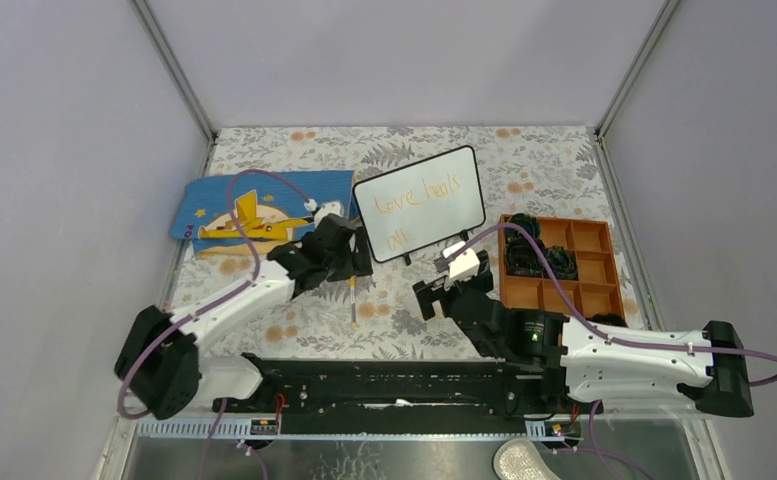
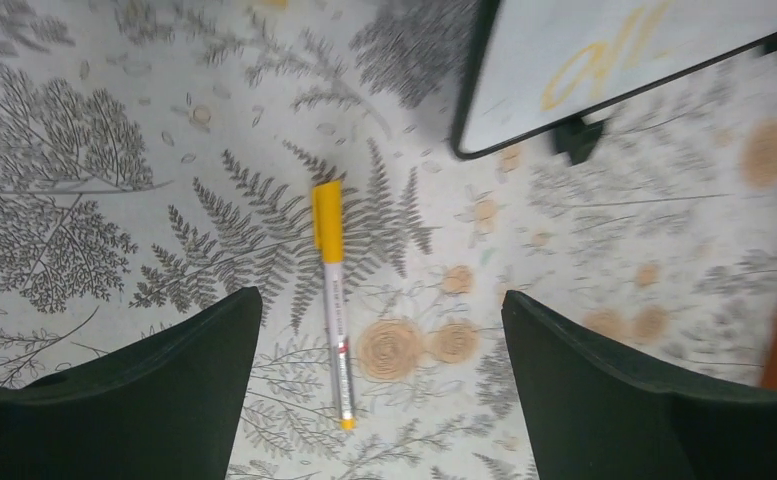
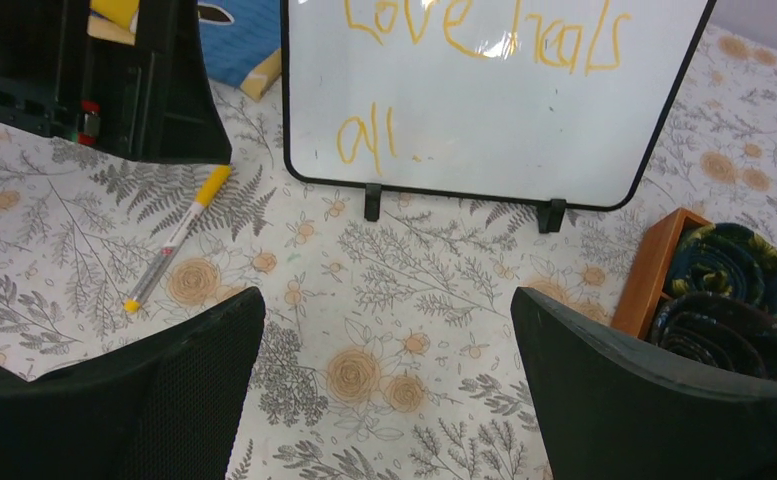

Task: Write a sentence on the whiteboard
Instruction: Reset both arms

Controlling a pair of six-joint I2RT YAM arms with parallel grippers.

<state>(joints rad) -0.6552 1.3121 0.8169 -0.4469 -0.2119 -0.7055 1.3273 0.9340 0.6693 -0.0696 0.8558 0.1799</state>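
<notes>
Marker (image 2: 332,300) loose on table (image 2: 114,100) under empty, wide-open left claw (image 2: 381,300); right claw (image 3: 389,297) likewise.

We are looking down from above and behind on the whole floral-patterned table (image 1: 404,322). Our left wrist camera is looking closely down at the yellow-capped white marker pen (image 2: 332,300); our right wrist camera is facing the black-framed white whiteboard (image 3: 504,120), sharing both.
</notes>
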